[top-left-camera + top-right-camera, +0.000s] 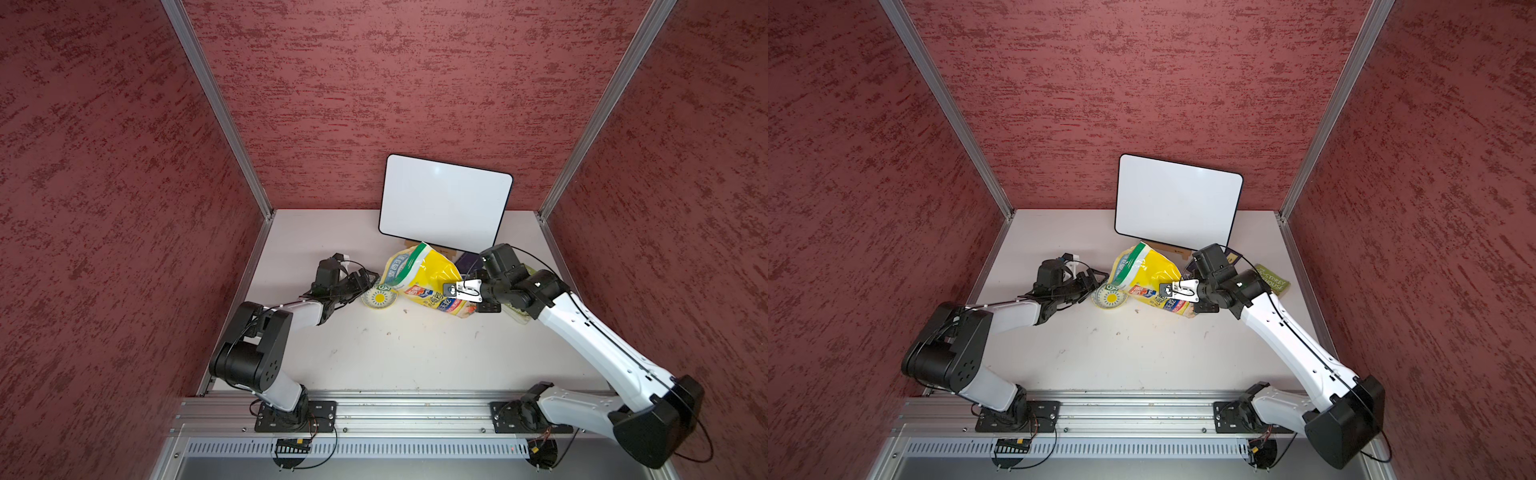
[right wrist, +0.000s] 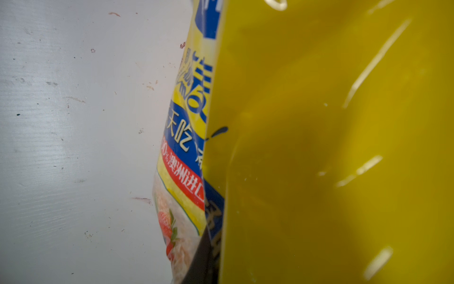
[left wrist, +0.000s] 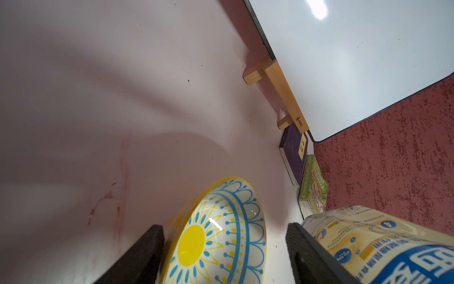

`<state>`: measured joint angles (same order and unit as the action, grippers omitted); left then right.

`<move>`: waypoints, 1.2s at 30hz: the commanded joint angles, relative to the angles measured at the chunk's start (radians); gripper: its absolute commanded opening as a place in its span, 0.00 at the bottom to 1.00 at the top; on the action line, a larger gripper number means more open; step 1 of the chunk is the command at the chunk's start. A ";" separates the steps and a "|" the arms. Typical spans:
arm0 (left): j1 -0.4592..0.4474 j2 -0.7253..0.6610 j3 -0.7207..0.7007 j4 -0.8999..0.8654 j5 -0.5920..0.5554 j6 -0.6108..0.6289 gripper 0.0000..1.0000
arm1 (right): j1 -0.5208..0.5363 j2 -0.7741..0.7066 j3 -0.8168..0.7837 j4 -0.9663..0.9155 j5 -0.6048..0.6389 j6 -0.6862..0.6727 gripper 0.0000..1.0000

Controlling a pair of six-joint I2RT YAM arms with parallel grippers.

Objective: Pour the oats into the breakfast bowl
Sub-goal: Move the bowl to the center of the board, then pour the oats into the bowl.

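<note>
In both top views the yellow oats pouch (image 1: pixel 430 274) (image 1: pixel 1152 270) leaned over near the middle of the white worktop (image 1: pixel 395 357) (image 1: pixel 1121 361). Its green-and-white top edge pointed at the breakfast bowl (image 1: pixel 378 300) (image 1: pixel 1109 299), and one top corner reached the bowl's rim. The right gripper (image 1: pixel 449 289) (image 1: pixel 1165 289) was nearly closed, pinching a fold in the pouch's side. The left gripper (image 1: pixel 368 277) (image 1: pixel 1095 276) sat wide open at the bowl's far side from the pouch, holding nothing. A whiteboard (image 1: pixel 444 199) (image 1: pixel 1177 199) stood at the back wall, and a green book (image 1: pixel 1273 281) lay behind the right arm.

In the left wrist view the gripper's black fingers (image 3: pixel 145 250) stood far apart, with the bowl (image 3: pixel 231 204) between them. Its yellow flower centre was in plain sight. The pouch (image 3: pixel 383 243) lay just beyond one finger. Farther off were the whiteboard's wooden stand (image 3: pixel 282 91), a purple book (image 3: pixel 294 152) and the green book (image 3: pixel 314 186).

In the right wrist view the pouch (image 2: pixel 331 147) filled most of the picture. One dark finger (image 2: pixel 202 260) pressed against its printed face, with the worktop (image 2: pixel 73 123) alongside.
</note>
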<state>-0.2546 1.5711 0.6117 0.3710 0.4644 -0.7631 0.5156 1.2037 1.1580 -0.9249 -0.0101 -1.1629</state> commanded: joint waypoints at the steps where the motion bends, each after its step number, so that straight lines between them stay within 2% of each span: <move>1: 0.000 -0.007 -0.008 0.039 -0.021 -0.005 0.83 | -0.004 -0.013 0.112 0.064 0.074 -0.068 0.00; 5: 0.040 -0.083 -0.030 -0.008 -0.033 0.030 0.84 | -0.005 -0.002 0.171 0.018 0.101 -0.115 0.00; 13: 0.114 -0.271 -0.031 -0.189 -0.042 0.134 0.85 | 0.028 0.044 0.241 -0.040 0.245 -0.229 0.00; 16: 0.125 -0.370 -0.023 -0.211 -0.018 0.230 0.85 | 0.050 0.068 0.284 -0.053 0.285 -0.255 0.00; 19: 0.121 -0.441 0.025 -0.216 0.046 0.349 0.86 | 0.063 0.089 0.318 -0.058 0.317 -0.285 0.00; 22: 0.118 -0.485 0.089 -0.184 0.168 0.429 0.88 | 0.075 0.116 0.357 -0.065 0.324 -0.297 0.00; 28: 0.090 -0.489 0.208 -0.098 0.386 0.466 0.91 | 0.090 0.157 0.402 -0.066 0.342 -0.325 0.00; 32: 0.044 -0.470 0.251 -0.078 0.458 0.520 0.93 | 0.094 0.161 0.411 -0.062 0.364 -0.359 0.00; 36: -0.008 -0.435 0.311 -0.151 0.507 0.613 0.93 | 0.101 0.167 0.419 -0.055 0.398 -0.399 0.00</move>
<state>-0.2348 1.1118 0.8806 0.2527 0.8867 -0.2489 0.6052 1.4010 1.4860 -1.1023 0.2882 -1.5131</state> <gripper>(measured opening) 0.930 0.139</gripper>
